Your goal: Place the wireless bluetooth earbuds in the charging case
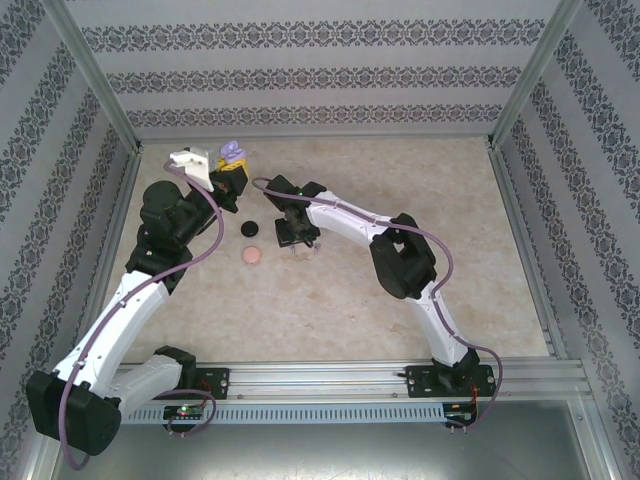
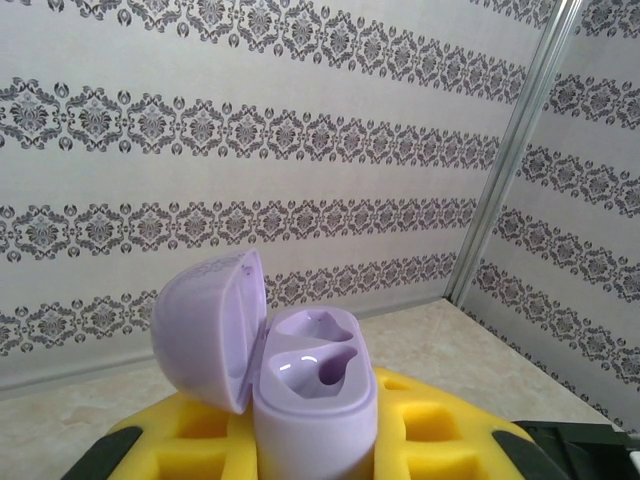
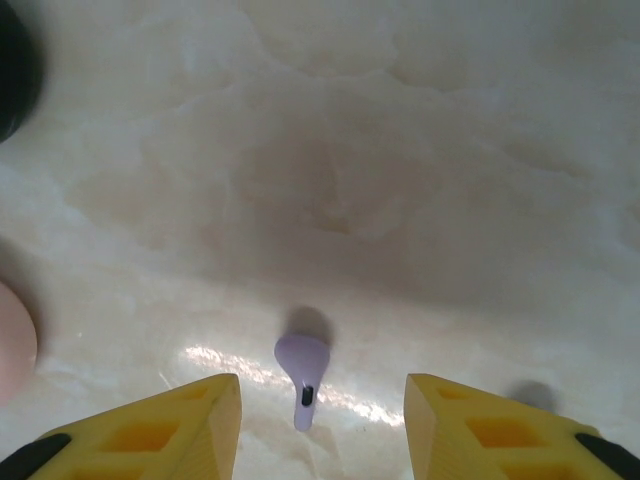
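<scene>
A purple charging case (image 2: 315,400) stands upright between the yellow fingers (image 2: 440,430) of my left gripper (image 2: 315,440), which is shut on it. Its lid (image 2: 205,330) is swung open to the left and both sockets are empty. In the top view the case (image 1: 233,152) is held up near the back left wall by the left gripper (image 1: 232,174). One purple earbud (image 3: 302,365) lies on the marble table, stem toward the camera. My right gripper (image 3: 322,392) hovers just over it, open, one yellow finger (image 3: 190,425) on each side and not touching it. The right gripper (image 1: 298,240) points down at the table.
A black disc (image 1: 250,229) and a pink disc (image 1: 252,256) lie on the table left of the right gripper; the black disc (image 3: 15,70) and the pink disc (image 3: 12,340) sit at the left edge of the right wrist view. Patterned walls enclose the table (image 1: 400,300).
</scene>
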`<act>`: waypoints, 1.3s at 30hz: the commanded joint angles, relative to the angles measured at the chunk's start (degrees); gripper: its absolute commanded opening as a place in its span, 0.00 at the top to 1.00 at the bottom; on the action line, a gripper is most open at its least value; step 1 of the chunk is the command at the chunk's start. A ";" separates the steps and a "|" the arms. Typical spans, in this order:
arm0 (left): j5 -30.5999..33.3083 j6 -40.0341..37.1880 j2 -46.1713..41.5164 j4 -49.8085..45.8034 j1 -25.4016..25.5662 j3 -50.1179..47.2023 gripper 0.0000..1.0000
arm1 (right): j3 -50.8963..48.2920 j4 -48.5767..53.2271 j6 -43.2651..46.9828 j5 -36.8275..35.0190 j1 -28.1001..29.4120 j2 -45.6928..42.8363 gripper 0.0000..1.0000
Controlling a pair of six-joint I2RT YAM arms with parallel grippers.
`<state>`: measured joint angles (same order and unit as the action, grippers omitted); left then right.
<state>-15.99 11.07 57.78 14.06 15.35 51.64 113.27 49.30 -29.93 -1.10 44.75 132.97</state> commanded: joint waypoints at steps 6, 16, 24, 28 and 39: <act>1.21 0.71 -1.55 3.08 0.01 -0.73 1.00 | 6.81 5.01 -1.71 -1.92 1.05 5.60 0.56; 1.57 0.53 -1.88 3.43 -0.02 -1.32 1.00 | 8.27 6.07 -2.20 -2.69 1.48 8.01 0.61; 1.63 0.63 -1.99 3.73 0.00 -1.87 1.00 | 7.87 5.98 -2.25 -2.58 1.96 8.63 0.66; 1.79 0.71 -2.10 3.73 -0.01 -1.98 1.00 | 7.62 5.81 -2.33 -2.48 2.41 8.79 0.68; 1.98 1.15 -1.99 4.03 -0.06 -2.26 1.00 | 7.00 5.19 -3.11 -2.23 2.79 8.43 0.72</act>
<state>-14.68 11.20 56.84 14.63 15.35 50.19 120.27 54.02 -31.79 -4.36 46.02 140.00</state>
